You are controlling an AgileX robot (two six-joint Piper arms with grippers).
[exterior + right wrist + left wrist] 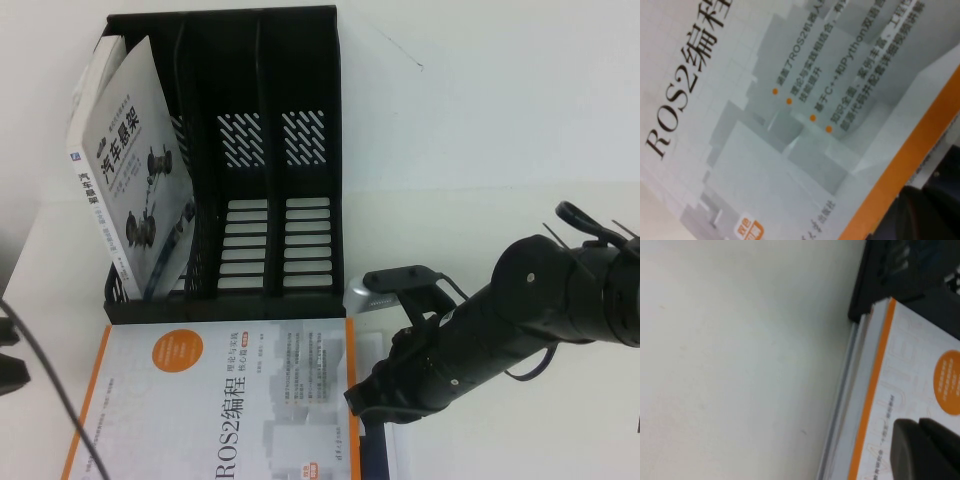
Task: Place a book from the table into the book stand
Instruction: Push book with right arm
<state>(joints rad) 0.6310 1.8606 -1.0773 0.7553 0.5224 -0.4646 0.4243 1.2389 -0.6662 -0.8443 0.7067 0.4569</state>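
Mostly bare white tabletop (740, 355). Along one side, the book (910, 390), lying flat, white cover with an orange edge stripe and an orange circle bearing small print. Just past its corner and close against it, a black corner of the book stand (890, 275). Over the cover, a dark part of the left hand (920, 450), blurred.
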